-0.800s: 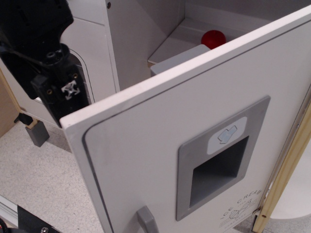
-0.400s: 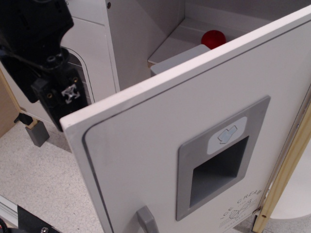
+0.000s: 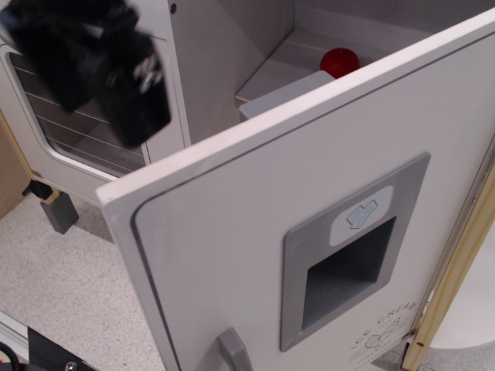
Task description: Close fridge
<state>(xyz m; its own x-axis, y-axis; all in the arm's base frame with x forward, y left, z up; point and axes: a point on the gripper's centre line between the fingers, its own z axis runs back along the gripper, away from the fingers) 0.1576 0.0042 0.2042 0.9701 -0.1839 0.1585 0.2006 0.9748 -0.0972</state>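
The white fridge door [image 3: 255, 239] stands open and fills the lower right, with its grey ice-dispenser panel [image 3: 352, 255], the top of its grey handle [image 3: 232, 349] and the "ICE CREAM" print at the bottom right corner. Behind it the fridge's inside [image 3: 255, 54] shows a white shelf [image 3: 290, 89] and a red round object [image 3: 340, 60]. My black gripper [image 3: 124, 77] is blurred at the upper left, above the door's free top corner, not touching it. Its fingers cannot be made out.
The white oven door [image 3: 69, 127] with a window and wire racks is behind the gripper at the left. A grey block [image 3: 58, 210] sits on the speckled floor [image 3: 69, 286] below it. A wooden frame edge [image 3: 452, 270] runs along the right.
The gripper has risen and shifted right, away from the door's top left corner, uncovering the oven window. The fridge door has not moved.
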